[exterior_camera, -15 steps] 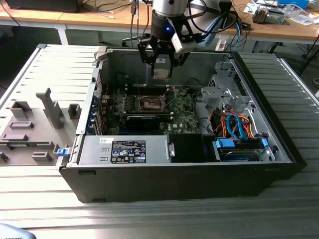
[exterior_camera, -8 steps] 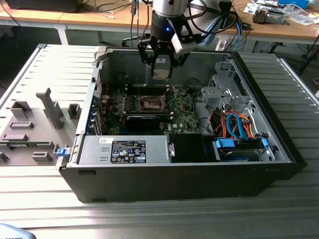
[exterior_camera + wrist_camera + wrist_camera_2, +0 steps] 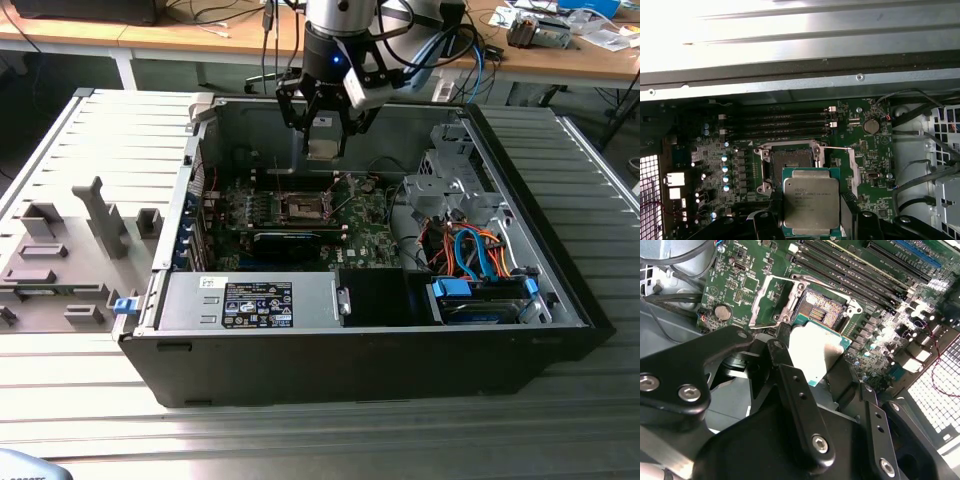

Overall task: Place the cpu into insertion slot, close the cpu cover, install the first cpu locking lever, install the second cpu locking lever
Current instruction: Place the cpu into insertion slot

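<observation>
Your gripper (image 3: 324,128) has its jaws part open on the cpu (image 3: 811,202). One black finger (image 3: 764,222) sits at each of two opposite edges, so the chip is clamped flat between them. Its silver-grey top faces the camera in the first wrist view. In the second wrist view the chip's pale face glares between the fingers, with its green edge showing at one corner.

The arm stands roughly upright over the open case (image 3: 350,365), wrist pointing down into it. The chip hangs in the air above the board (image 3: 370,240), clear of it.

The slot (image 3: 790,164) lies bare, its dark pin field uncovered. In the first wrist view the chip overlaps the slot's near rim in the picture but is not seated in it. The cover (image 3: 755,307) appears to be swung open to one side of the slot, though glare makes its exact tilt hard for you to judge. Memory slots (image 3: 780,125) run just beyond the slot.
</observation>
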{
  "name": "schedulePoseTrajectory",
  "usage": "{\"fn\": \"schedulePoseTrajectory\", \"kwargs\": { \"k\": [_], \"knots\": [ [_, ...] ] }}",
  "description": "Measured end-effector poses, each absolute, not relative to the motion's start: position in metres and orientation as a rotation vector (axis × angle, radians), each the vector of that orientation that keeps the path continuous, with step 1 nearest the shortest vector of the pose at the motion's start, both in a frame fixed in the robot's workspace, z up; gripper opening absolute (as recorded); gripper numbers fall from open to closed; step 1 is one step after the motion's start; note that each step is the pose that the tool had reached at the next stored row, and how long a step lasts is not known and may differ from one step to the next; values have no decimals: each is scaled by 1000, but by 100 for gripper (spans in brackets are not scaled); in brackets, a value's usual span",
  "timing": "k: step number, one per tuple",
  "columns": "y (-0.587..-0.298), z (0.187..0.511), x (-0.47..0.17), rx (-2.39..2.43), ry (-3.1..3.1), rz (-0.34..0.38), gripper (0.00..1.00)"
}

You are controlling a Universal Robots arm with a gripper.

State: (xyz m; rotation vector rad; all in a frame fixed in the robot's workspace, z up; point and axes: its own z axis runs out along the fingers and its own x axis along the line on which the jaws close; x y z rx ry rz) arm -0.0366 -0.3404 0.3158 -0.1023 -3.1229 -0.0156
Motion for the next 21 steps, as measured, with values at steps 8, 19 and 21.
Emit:
{"fn": "schedulePoseTrajectory", "kwargs": {
  "k": [8, 19, 21],
  "knots": [
    [-340, 312, -37, -117, -3122, -14, 55],
    [-340, 311, -37, -121, -3122, -14, 55],
    [-340, 311, -37, -124, -3122, -14, 55]
  ]
}}
